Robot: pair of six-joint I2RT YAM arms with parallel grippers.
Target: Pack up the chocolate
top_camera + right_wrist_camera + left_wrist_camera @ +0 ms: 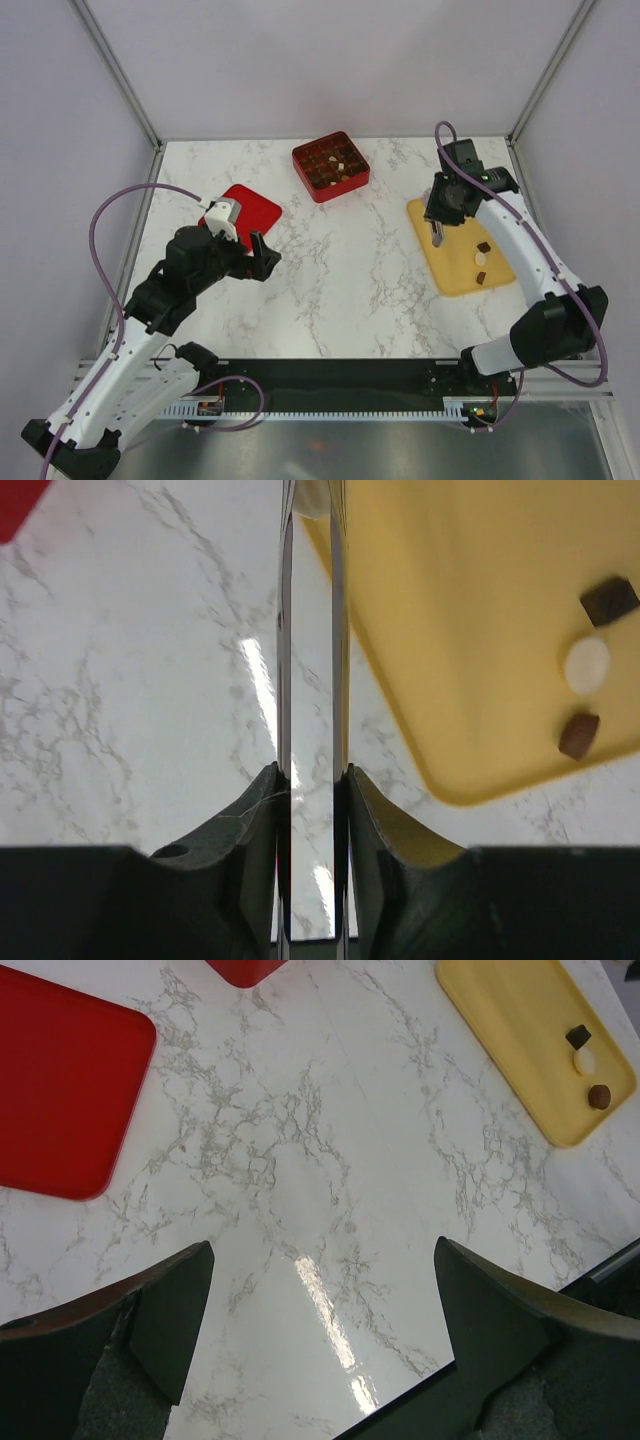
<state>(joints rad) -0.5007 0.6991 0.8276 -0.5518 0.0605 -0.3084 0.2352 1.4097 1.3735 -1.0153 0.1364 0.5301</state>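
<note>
The right claw pinches slim silver tongs above the flat yellow tray edge. Three chocolate pieces lie apart on it. The left claw gapes.

- Top external: fixed high behind both arm bases, facing down and forward over the whole marble table; the farthest, widest view
- Left wrist: set over the table's left half, looking past its own fingers obliquely across the marble to the yellow tray at upper right; middling distance
- Right wrist: close above the tray's corner, sighting along its own narrow-set fingers
- Shared: all three take in the tray and its three bits of chocolate
</note>
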